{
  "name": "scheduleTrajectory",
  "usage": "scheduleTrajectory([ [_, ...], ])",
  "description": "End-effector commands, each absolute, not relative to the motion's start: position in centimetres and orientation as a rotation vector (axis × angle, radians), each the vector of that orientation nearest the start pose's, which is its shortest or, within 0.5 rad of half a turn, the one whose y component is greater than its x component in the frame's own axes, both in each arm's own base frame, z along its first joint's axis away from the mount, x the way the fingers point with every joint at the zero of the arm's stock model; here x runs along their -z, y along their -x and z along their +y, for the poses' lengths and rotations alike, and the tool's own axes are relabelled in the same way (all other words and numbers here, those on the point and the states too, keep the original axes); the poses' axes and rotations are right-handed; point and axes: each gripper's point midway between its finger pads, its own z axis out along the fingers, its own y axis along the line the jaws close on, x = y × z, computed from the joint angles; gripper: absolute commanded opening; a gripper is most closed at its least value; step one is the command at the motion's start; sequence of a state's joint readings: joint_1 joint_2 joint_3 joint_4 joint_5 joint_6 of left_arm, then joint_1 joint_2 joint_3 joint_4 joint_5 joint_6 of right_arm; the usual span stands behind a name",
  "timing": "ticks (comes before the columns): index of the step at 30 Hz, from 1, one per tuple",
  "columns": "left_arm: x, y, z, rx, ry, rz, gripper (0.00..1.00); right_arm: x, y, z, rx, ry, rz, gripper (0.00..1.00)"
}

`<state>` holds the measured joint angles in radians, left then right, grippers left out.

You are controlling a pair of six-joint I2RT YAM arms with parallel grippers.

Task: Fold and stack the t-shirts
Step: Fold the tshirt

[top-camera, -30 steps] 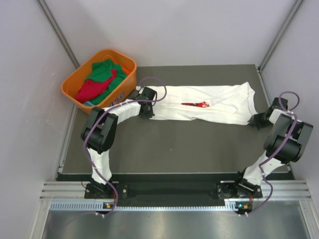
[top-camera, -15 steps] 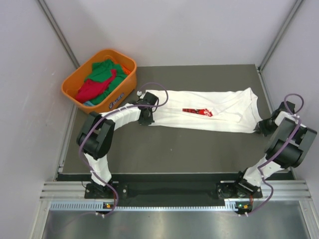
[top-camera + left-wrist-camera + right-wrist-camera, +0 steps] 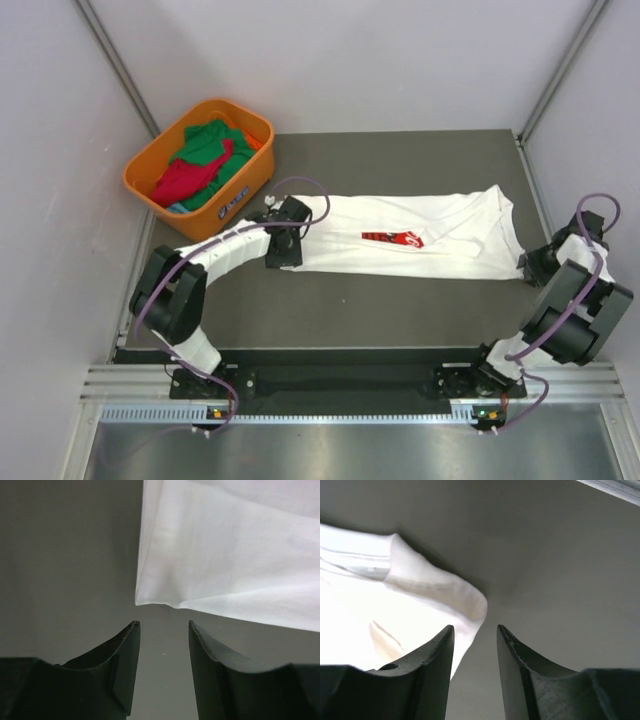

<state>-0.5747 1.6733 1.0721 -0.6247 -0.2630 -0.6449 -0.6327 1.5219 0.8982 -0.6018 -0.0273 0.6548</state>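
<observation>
On the dark surface point(image 3: 400, 300), a white t-shirt point(image 3: 450, 235) is laid out flat between the left claw point(image 3: 164, 625) and the right claw point(image 3: 475, 629). An orange basket point(image 3: 145, 170), piled with green and red t-shirts point(image 3: 205, 150), is seen beyond the left claw. Both claws are held partly open and empty, with a shirt corner just ahead of each.

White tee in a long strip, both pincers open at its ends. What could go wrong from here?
1. Right pincer: the rolled edge of the white t-shirt lies beside one finger; backing off might snag it and pull the fold open.
2. Left pincer: the shirt corner sits just beyond the fingertips, not between them; a regrasp may miss or catch one layer.
3. The strip lies skewed, wider at its right end; the next fold may come out uneven.
</observation>
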Motion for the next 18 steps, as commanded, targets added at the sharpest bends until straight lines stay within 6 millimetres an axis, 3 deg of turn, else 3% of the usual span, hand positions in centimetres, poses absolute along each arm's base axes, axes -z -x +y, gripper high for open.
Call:
scheduleTrajectory([
  [1, -10.5, -31.5, -18.1, 0.116, 0.123, 2.583, 0.49, -8.0, -26.8, -16.0, -0.042, -1.566, 2.171, 0.4],
  [5, -13.7, -34.5, -20.4, 0.242, 0.016, 2.489, 0.52, -9.6, -29.0, -13.0, -0.143, -1.446, 2.187, 0.45],
  [7, -13.9, -36.0, -20.9, 0.26, -0.027, 2.486, 0.52, -9.7, -30.0, -11.5, -0.214, -1.437, 2.187, 0.45],
  [10, -13.0, -38.1, -20.7, 0.329, -0.028, 2.506, 0.53, -9.6, -31.8, -8.4, -0.258, -1.363, 2.237, 0.48],
  [13, -11.9, -39.0, -20.6, 0.391, -0.039, 2.554, 0.53, -9.0, -32.8, -7.0, -0.247, -1.351, 2.263, 0.49],
  [18, -10.6, -39.0, -19.8, 0.339, -0.057, 2.595, 0.53, -7.2, -33.4, -6.9, -0.238, -1.393, 2.242, 0.5],
])
